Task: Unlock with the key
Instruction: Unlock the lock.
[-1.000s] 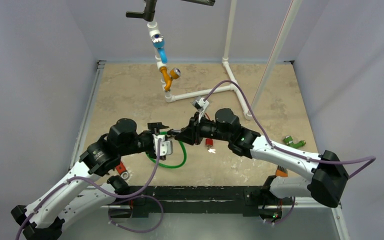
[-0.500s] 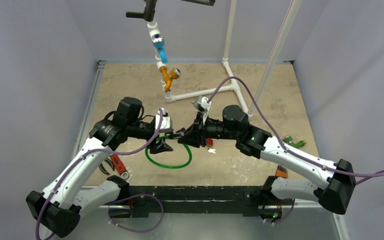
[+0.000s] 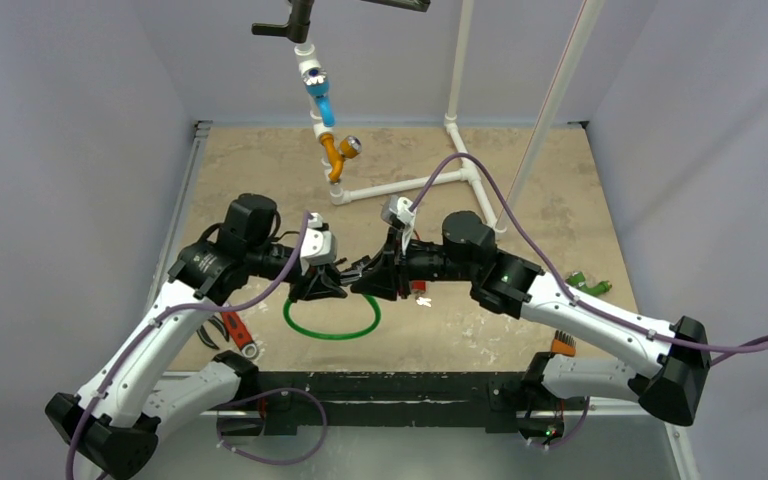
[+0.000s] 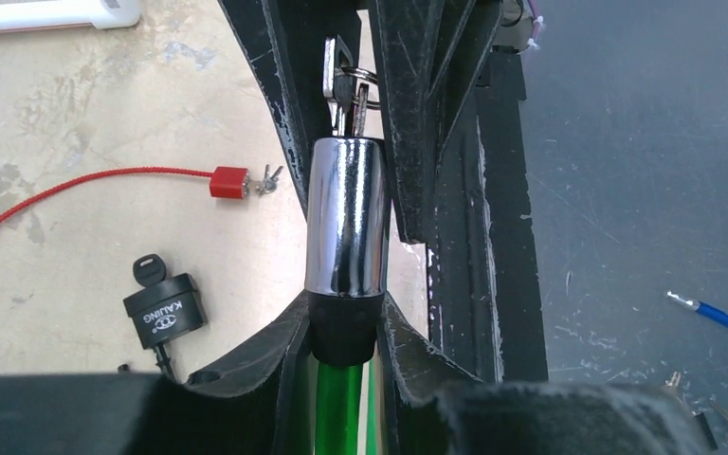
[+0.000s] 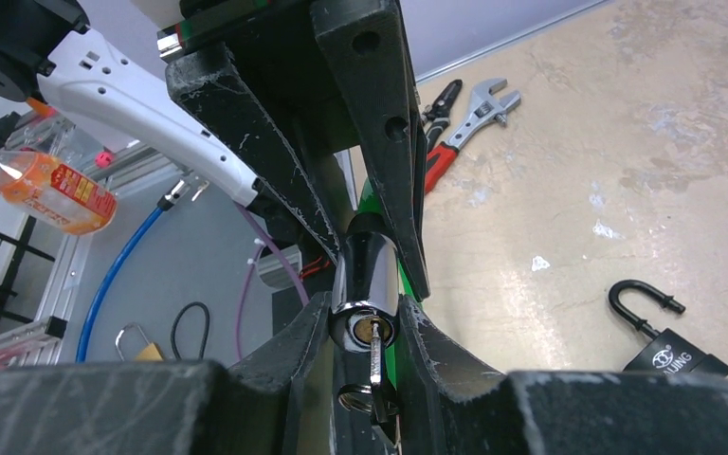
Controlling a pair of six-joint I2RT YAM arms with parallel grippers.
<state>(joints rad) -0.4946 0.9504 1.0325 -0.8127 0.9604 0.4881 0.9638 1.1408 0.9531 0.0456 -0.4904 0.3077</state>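
Note:
A green cable lock hangs between my two grippers; its green cable loop [image 3: 331,331] hangs in the air below them. The chrome lock cylinder [image 4: 346,213] [image 5: 364,272] points from one gripper to the other. My left gripper [image 4: 344,327] [image 3: 328,284] is shut on the black collar where the green cable [image 4: 339,408] enters the cylinder. From the other side, my right gripper [image 5: 365,322] [image 3: 362,279] is shut on the cylinder's keyhole end. The key [image 5: 376,365] [image 4: 346,90] sits in the keyhole with its ring hanging between the right fingers.
A black padlock [image 4: 164,308] [image 5: 668,355] and a red cable lock [image 4: 228,182] lie on the table nearby. A wrench and pliers [image 3: 236,332] sit at the front left. A white pipe frame [image 3: 400,185] with blue and orange pipe fittings [image 3: 332,150] stands behind.
My left gripper swung round to face the right gripper and closed on the lock's collar end. The right gripper kept its hold on the cylinder, shifting slightly; the green loop moved a little left.

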